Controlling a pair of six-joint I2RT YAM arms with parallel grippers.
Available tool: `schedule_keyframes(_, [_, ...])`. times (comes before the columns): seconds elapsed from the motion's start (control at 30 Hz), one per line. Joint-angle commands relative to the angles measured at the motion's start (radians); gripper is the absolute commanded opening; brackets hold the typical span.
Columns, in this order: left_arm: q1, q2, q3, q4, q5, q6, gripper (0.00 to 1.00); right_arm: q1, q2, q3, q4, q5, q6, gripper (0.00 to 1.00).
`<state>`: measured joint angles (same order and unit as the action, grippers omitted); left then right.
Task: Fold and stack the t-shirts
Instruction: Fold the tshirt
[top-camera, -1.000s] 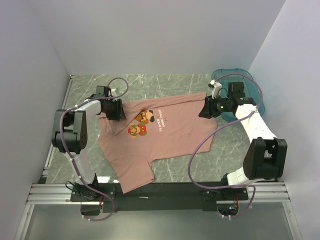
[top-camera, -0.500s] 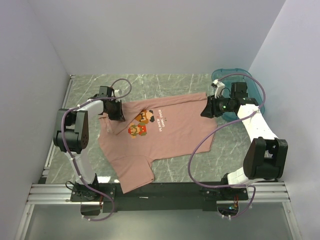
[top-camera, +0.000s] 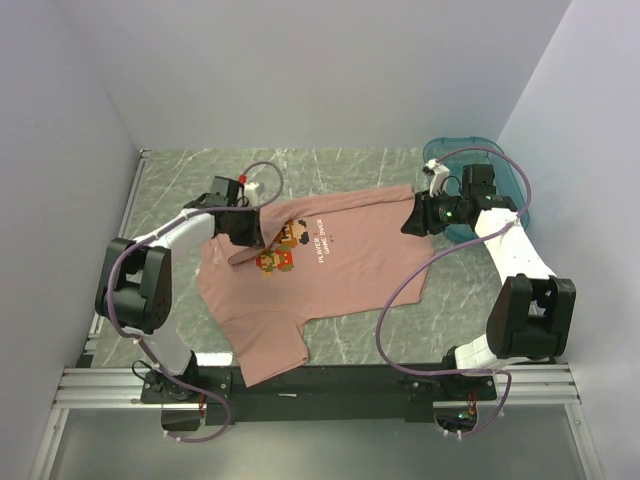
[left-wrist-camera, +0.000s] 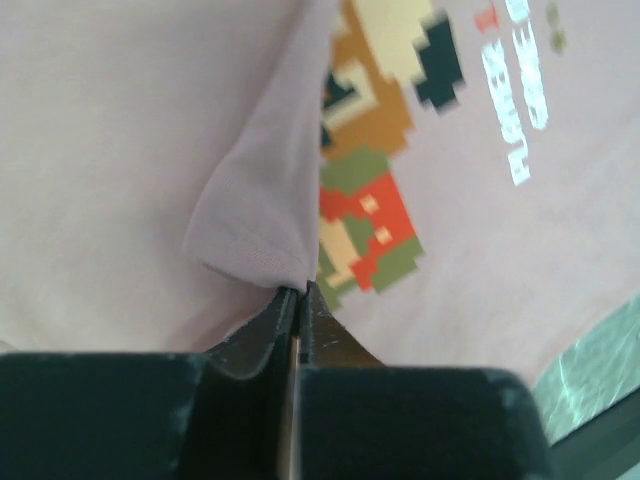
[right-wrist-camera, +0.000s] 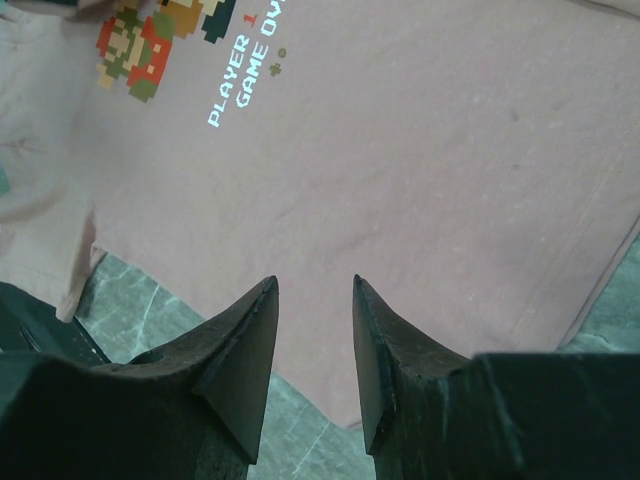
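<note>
Left gripper (left-wrist-camera: 300, 292): black fingers pressed together, pinching a hemmed fold of pink cloth that stands up from the shirt just beside the chest print.

Right gripper (right-wrist-camera: 312, 290): black fingers spread, nothing between them; poised over the shirt's right-hand part, where cloth gives way to table. Whether the tips touch the cloth cannot be told.

Green marbled table top (top-camera: 330, 165): bears everything listed below, with white walls on three sides.

Dusty salmon-pink short-sleeved cotton t-shirt (top-camera: 340, 265): one, lying print side up in the middle of the table between the two arms. Mostly flat; one sleeve reaches toward the near rail. Its left part is gathered up by the left gripper (top-camera: 255, 228), and its right edge lies under the right gripper (top-camera: 408, 222).

Teal plastic tub (top-camera: 505, 175): at the far right of the table, partly hidden behind the right arm, just beside the shirt's right edge.

Pixel game-character print (top-camera: 282, 245): red, brown and green blocks, on the shirt's left half, touching the pinched fold in the left wrist view.

Small white lettering (right-wrist-camera: 245, 85): just beside the characters, reading "PLAYER 1 GAME OV…" in the right wrist view.
</note>
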<state>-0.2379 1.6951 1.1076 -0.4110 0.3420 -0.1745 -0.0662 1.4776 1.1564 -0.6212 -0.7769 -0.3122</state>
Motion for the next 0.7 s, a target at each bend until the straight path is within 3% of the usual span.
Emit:
schedule_keyframes(0.0, [-0.053,-0.025,-0.026,-0.047,0.034,0.052,0.12,-0.007,0.004,-0.001,-0.003,-0.022,-0.008,0.43])
schedule_keyframes(0.07, [-0.096,-0.018,-0.031,-0.093,0.028,0.072,0.23,-0.006,0.004,0.000,-0.003,-0.022,-0.010,0.43])
schedule_keyframes(0.1, [-0.112,-0.023,-0.035,-0.106,0.002,0.076,0.34,-0.006,0.006,0.000,-0.003,-0.022,-0.010,0.43])
schedule_keyframes(0.23, [-0.162,-0.103,-0.057,-0.108,-0.135,0.055,0.51,-0.007,0.007,0.000,-0.005,-0.018,-0.010,0.43])
schedule_keyframes(0.27, [-0.163,-0.132,-0.064,-0.094,-0.173,0.031,0.63,-0.007,0.009,0.000,-0.006,-0.015,-0.011,0.43])
schedule_keyframes(0.3, [-0.163,-0.196,-0.075,-0.068,-0.258,0.015,0.84,-0.006,0.015,0.002,-0.006,-0.012,-0.011,0.43])
schedule_keyframes(0.5, [-0.129,-0.386,-0.136,0.040,-0.382,-0.055,0.98,-0.004,0.058,0.037,-0.017,0.033,-0.030,0.43])
schedule_keyframes(0.67, [-0.035,-0.454,-0.193,0.087,-0.325,-0.108,0.95,-0.004,0.167,0.202,-0.054,0.135,-0.053,0.43])
